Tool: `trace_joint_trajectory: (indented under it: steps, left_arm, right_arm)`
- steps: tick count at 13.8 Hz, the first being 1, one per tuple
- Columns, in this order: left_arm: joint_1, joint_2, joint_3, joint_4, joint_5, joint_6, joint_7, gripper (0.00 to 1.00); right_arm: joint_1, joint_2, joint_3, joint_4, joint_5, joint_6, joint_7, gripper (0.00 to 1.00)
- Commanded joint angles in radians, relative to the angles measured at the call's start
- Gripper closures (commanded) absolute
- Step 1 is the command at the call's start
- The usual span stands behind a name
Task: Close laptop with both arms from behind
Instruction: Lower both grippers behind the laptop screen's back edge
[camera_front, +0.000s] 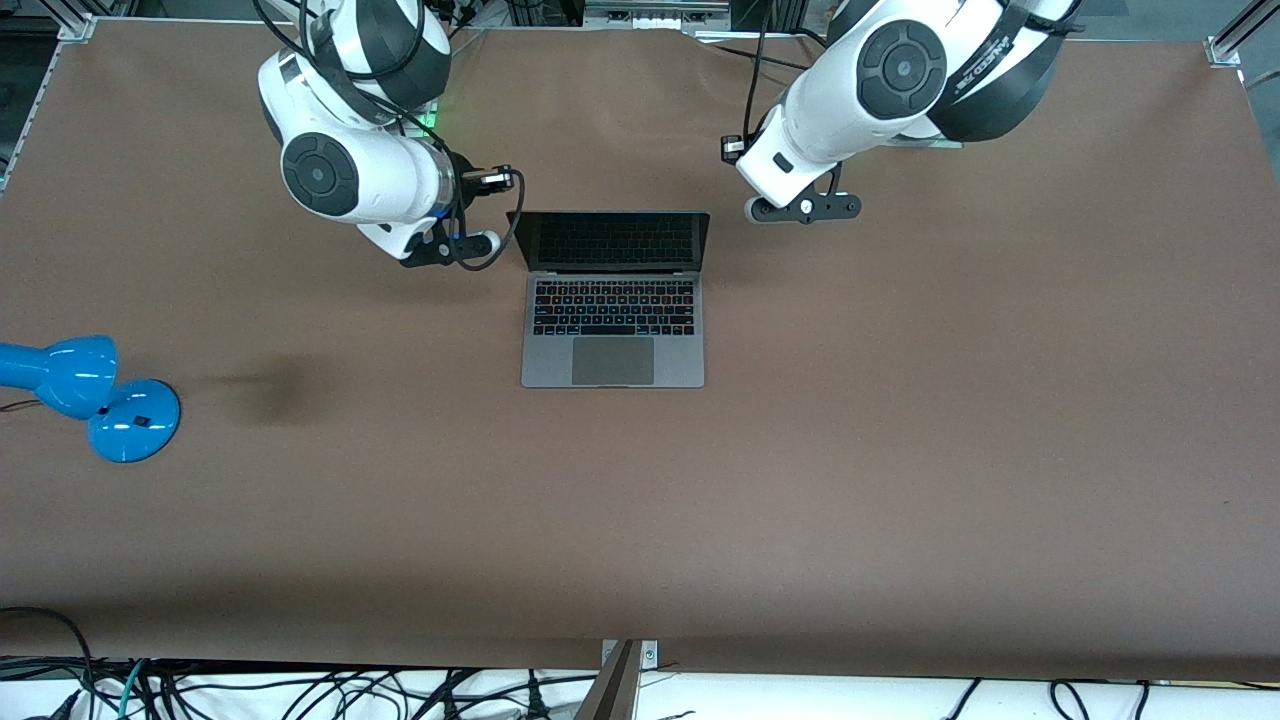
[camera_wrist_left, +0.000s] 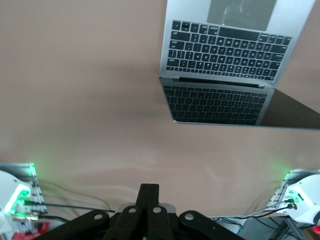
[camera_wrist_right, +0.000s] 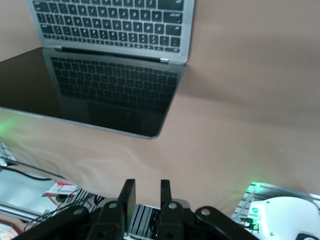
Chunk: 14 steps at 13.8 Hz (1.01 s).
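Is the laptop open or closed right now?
Open. The laptop has its dark screen standing up, and you can see its keyboard and trackpad.

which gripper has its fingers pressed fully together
The left gripper, over the table beside the open laptop: its fingers meet with no gap. The right gripper shows a slot between its fingers.

- Left arm (camera_front: 880, 90): glossy white shells, dark grey round joint caps, black lettering on one link.
- Right arm (camera_front: 350, 150): same white and grey, looping black cables, green light.
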Motion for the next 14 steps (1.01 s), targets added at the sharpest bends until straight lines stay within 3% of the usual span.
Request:
trace_joint_trajectory:
  steps: [1,4,6,9,14]
  left_arm:
    - [-0.035,0.051,-0.004,0.011,-0.021,-0.003,-0.073,1.0]
    - [-0.052,0.085,-0.004,0.01,-0.016,0.004,-0.15,1.0]
    - [-0.059,0.12,-0.002,0.01,-0.01,0.036,-0.17,1.0]
    - [-0.072,0.154,-0.002,0.005,-0.006,0.09,-0.191,1.0]
    - [-0.097,0.202,-0.002,0.002,0.042,0.123,-0.221,1.0]
  right_arm:
    - [0.025,-0.001,0.001,-0.014,0.055,-0.008,0.062,0.74]
    - [0.029,0.029,0.027,-0.02,0.078,-0.009,0.116,0.74]
    - [0.029,0.036,0.037,-0.037,0.078,-0.009,0.119,0.88]
    - [0.03,0.049,0.042,-0.047,0.077,-0.003,0.122,0.99]
    - [0.03,0.08,0.044,-0.05,0.075,0.015,0.108,1.0]
